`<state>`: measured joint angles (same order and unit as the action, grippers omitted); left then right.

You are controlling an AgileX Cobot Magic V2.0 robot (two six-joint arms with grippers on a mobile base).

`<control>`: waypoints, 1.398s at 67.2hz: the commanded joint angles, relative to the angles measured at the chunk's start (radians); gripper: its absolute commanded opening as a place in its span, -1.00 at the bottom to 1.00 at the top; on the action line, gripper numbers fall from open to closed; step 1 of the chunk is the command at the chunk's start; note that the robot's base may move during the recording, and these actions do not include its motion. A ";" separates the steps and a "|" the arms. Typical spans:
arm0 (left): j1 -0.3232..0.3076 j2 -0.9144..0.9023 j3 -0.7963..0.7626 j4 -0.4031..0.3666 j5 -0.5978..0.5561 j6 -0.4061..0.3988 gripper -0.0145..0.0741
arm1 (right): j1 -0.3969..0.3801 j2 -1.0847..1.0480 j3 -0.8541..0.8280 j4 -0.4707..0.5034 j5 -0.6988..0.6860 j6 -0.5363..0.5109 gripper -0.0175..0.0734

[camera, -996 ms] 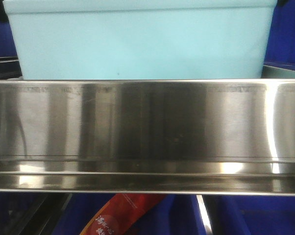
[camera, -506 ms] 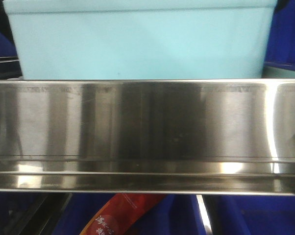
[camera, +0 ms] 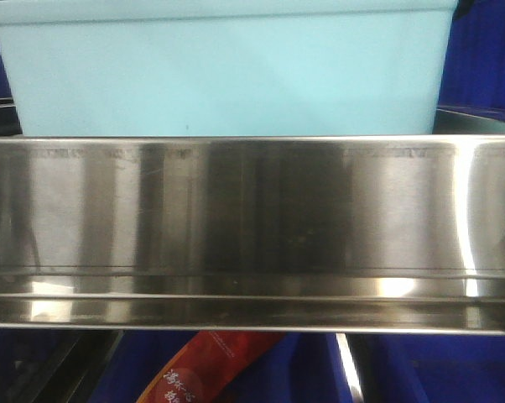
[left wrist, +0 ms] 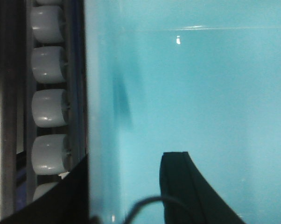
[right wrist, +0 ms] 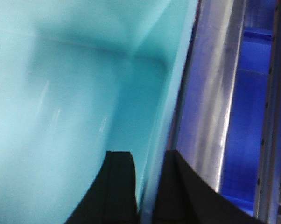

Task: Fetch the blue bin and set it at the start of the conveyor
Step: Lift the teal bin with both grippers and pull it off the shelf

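Note:
The blue bin [camera: 227, 71] stands on the shelf behind the steel rail, which hides its lower part. My left gripper [left wrist: 126, 156] straddles one bin wall [left wrist: 101, 116]. Its outer finger is against the rim. Its inner finger [left wrist: 178, 186] stands apart from the wall inside the bin, so the gripper is open. My right gripper [right wrist: 147, 154] is shut on the opposite bin wall [right wrist: 164, 107], one finger inside and one outside. The conveyor start is out of view.
A shiny stainless-steel shelf rail [camera: 252, 218] crosses the whole front view and also shows in the right wrist view [right wrist: 215, 93]. Dark navy crates [camera: 487, 59] flank the bin. White rollers [left wrist: 47, 107] line the shelf beside it. A red packet [camera: 206, 369] lies below.
The blue bin has shifted a little to the left behind the rail. The rail has not moved.

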<state>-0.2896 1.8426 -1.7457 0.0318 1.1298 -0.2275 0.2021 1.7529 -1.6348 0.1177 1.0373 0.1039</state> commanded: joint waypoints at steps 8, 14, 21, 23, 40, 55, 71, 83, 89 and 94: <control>0.006 -0.084 -0.003 0.017 0.018 0.032 -0.92 | -0.008 -0.066 -0.011 -0.037 0.006 -0.024 -0.95; 0.004 -0.125 -0.003 0.017 0.022 0.032 -0.92 | -0.008 -0.110 -0.011 -0.037 0.006 -0.024 -0.95; 0.004 -0.186 -0.003 0.017 0.024 0.032 -0.92 | -0.008 -0.170 -0.021 -0.037 0.006 -0.024 -0.95; 0.004 -0.205 -0.003 0.017 0.024 0.032 -0.92 | -0.008 -0.189 -0.023 -0.037 0.006 -0.024 -0.95; 0.004 -0.357 -0.003 0.007 -0.007 0.032 -0.92 | -0.008 -0.304 -0.069 -0.037 0.006 -0.024 -0.95; 0.004 -0.398 -0.003 -0.005 -0.056 0.032 -0.92 | -0.008 -0.334 -0.088 -0.041 -0.016 -0.024 -0.95; 0.004 -0.361 -0.009 0.010 -0.138 0.032 -0.92 | -0.008 -0.330 -0.088 -0.041 -0.009 -0.020 -0.95; 0.004 -0.296 -0.132 0.017 -0.054 0.032 -0.92 | -0.008 -0.316 -0.088 -0.041 -0.009 0.004 -0.95; 0.004 -0.272 -0.173 0.025 -0.014 0.032 -0.92 | -0.008 -0.304 -0.088 -0.041 -0.008 0.004 -0.95; 0.004 -0.267 -0.173 0.028 -0.012 0.032 -0.92 | -0.008 -0.297 -0.088 -0.041 -0.007 0.004 -0.95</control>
<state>-0.2912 1.5759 -1.8943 0.0239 1.1283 -0.2089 0.2028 1.4588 -1.7130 0.0986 1.0477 0.1175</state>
